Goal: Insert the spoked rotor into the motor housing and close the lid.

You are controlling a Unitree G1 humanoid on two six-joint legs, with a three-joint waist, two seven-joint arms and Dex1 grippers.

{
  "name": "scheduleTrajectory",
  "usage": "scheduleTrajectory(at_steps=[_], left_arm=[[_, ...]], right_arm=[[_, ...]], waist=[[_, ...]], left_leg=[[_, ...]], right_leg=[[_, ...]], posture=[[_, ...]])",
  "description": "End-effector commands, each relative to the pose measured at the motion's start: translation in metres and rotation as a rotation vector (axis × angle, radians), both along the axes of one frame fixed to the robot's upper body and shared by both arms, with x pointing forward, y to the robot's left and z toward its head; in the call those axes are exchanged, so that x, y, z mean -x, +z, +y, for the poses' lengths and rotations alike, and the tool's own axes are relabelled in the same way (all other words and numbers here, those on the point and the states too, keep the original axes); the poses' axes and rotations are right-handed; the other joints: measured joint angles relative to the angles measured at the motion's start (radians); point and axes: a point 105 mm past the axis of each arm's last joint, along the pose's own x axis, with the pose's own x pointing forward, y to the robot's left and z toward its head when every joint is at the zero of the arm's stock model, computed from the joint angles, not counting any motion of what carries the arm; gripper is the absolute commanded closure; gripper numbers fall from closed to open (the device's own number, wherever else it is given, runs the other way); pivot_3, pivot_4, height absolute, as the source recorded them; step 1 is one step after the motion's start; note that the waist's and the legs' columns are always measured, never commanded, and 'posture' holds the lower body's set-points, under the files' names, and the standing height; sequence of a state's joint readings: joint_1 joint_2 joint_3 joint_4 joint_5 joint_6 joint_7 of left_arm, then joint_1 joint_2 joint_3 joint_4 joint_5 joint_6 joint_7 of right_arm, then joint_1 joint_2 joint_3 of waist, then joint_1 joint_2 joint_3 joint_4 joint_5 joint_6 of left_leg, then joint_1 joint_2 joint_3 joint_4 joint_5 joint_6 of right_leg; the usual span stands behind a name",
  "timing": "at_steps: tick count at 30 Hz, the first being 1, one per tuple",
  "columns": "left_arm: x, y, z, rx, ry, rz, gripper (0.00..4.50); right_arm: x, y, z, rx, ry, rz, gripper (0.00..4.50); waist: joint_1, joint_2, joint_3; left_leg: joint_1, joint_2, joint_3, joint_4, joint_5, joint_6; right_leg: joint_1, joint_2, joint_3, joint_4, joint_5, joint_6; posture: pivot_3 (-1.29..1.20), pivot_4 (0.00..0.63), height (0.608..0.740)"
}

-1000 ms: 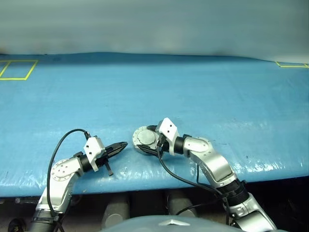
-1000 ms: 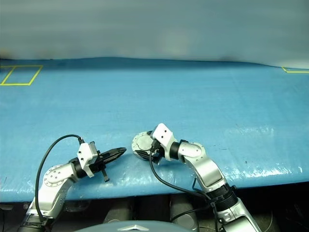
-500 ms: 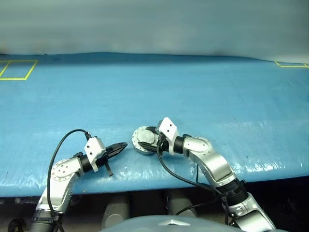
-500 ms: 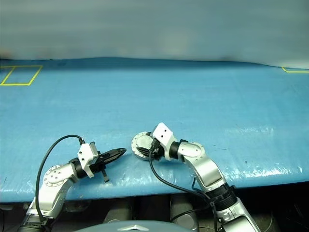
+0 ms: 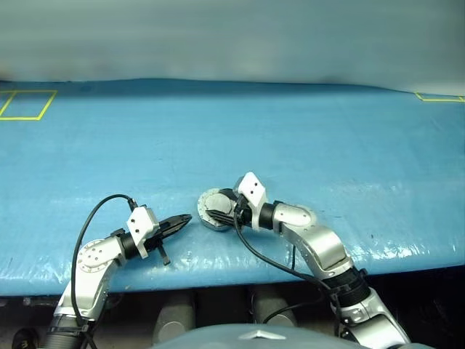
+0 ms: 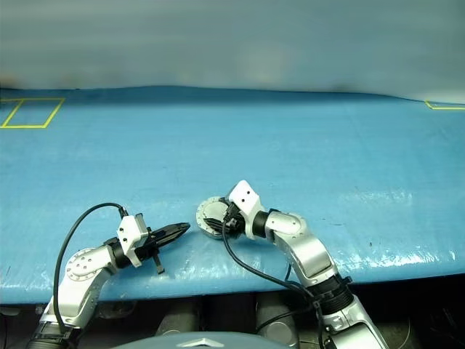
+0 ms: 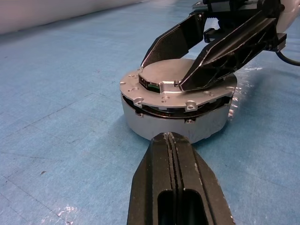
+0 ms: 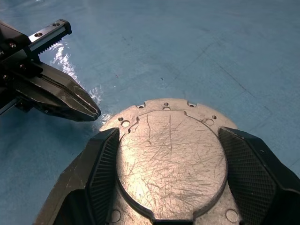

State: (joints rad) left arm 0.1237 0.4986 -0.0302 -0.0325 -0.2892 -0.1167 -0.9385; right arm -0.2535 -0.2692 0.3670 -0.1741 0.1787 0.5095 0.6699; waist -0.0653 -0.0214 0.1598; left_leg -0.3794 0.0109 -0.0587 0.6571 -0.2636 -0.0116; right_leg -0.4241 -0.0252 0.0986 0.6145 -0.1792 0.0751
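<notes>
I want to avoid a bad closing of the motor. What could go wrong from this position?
1. The lid sits on the motor housing with a dark gap visible along the seam, so it may not be seated fully and could jam if pressed.
2. The right tool has its fingers spread over the lid's raised centre; pulling away could drag the lid askew.
3. The left tool, shut, points close at the housing wall and might nudge it.

A wide blue table cover (image 5: 290,138) is spread flat, and glare is seen along its near edge. Yellow tape outlines (image 5: 25,104) are laid at the far corners — one left, one right (image 5: 439,97).
</notes>
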Motion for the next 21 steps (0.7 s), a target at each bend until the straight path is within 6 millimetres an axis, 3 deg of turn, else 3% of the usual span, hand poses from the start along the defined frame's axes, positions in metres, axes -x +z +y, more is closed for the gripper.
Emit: scheduleTrajectory(at_steps=[1, 13, 21], left_arm=[[-0.001, 0.005, -0.001, 0.007, 0.000, -0.022, 4.50], [-0.001, 0.006, -0.001, 0.046, 0.021, -0.011, 4.50], [-0.007, 0.011, 0.001, 0.078, 0.060, -0.003, 4.50]], right_arm=[[-0.001, -0.003, 0.001, 0.034, 0.007, -0.029, 1.44], [-0.005, -0.026, -0.007, 0.121, -0.052, 0.044, 1.44], [-0.005, -0.029, -0.013, 0.155, -0.045, 0.045, 1.44]], waist=[[0.000, 0.000, 0.000], [-0.001, 0.000, -0.001], [-0.002, 0.000, -0.001]], left_leg=[[0.000, 0.000, 0.000, 0.000, 0.000, 0.000], [0.003, 0.000, 0.000, 0.001, 0.000, 0.000], [0.007, 0.000, -0.001, 0.003, 0.000, 0.000]], right_leg=[[0.000, 0.000, 0.000, 0.000, 0.000, 0.000], [0.003, 0.000, 0.000, 0.001, 0.000, 0.000], [0.008, 0.000, 0.000, 0.001, 0.000, 0.000]], posture=[[0.00, 0.150, 0.740], [0.00, 0.150, 0.740], [0.00, 0.150, 0.740]])
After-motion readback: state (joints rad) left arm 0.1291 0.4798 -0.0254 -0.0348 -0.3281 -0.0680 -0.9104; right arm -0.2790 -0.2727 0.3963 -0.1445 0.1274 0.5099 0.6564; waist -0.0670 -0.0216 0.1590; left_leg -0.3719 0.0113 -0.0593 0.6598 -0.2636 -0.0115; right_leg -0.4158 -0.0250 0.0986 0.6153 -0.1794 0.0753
